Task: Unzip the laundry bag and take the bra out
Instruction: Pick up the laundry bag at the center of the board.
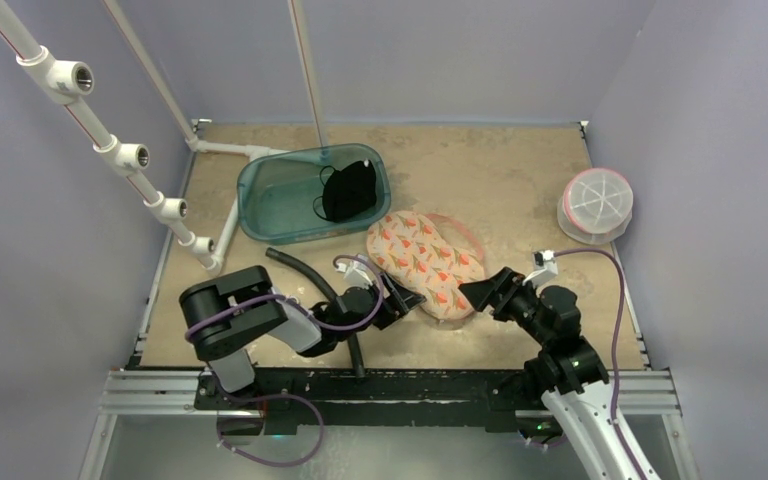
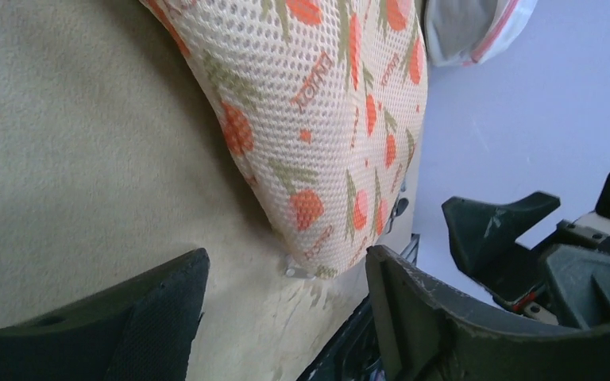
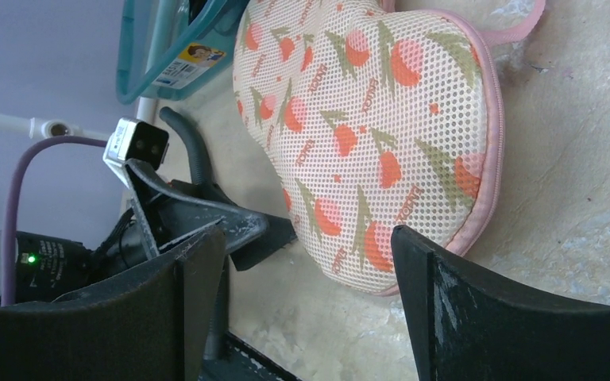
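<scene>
I am working the opening step: the laundry bag point(image 1: 425, 262) is lying in the middle of the table point(image 1: 500, 170), puffed and, as far as I can judge, zipped shut along its pink zipper trim point(image 3: 494, 151). I am seeing no bra, so I take it to be inside. I am holding the left gripper point(image 1: 403, 296) at the bag's near-left edge and the right gripper point(image 1: 473, 293) at its near-right edge. Both have their fingers spread wide, gripping nothing and flanking the bag's near tip. In the left wrist view a small metallic bit, probably the zipper pull point(image 2: 296, 271), is sitting right between the left fingers. Next, I am thinking, one gripper needs to pinch that pull while the other pins the mesh beside it so the bag is not sliding along.
</scene>
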`<state>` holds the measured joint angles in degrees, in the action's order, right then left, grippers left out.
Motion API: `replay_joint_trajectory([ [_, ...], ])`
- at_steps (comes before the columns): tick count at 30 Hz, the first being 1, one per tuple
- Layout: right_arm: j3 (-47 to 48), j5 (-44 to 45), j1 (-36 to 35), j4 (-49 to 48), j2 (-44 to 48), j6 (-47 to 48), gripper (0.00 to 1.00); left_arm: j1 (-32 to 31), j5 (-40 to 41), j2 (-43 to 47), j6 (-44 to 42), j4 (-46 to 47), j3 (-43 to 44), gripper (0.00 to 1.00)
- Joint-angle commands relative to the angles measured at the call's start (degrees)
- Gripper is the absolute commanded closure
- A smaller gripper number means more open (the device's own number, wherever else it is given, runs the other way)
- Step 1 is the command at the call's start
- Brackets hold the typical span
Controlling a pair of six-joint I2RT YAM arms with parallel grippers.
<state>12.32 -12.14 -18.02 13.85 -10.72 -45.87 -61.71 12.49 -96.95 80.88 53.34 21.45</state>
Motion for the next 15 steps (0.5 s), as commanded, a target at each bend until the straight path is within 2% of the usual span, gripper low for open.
replay_joint_trajectory([
  [1,2.19,0.92,-0.3,-0.43,-0.03,0.22,0.2,0.57,1.31,-3.94,7.47,5.71,3.42,0.31],
  [6,2.62,0.72,-0.22,-0.42,-1.02,1.11,0.2,0.71,1.87,-5.87,6.49,10.88,2.01,0.37],
  [8,2.62,0.72,-0.31,-0.36,-0.93,1.08,0.19,0.63,1.71,-2.51,3.4,7.95,1.42,0.35],
  [10,2.65,1.1,-0.34,-0.3,-0.96,0.79,0.19,0.63,1.83,3.08,-2.33,-2.72,2.93,0.32],
  [12,2.67,2.08,-0.26,0.11,-1.48,-0.18,0.18,-0.2,3.73,9.24,-10.3,-18.17,7.23,0.28],
  [15,3.19,5.32,-0.33,1.82,-3.43,-2.29,0.16,-3.29,12.42,16.4,-23.83,-40.68,15.56,0.25],
])
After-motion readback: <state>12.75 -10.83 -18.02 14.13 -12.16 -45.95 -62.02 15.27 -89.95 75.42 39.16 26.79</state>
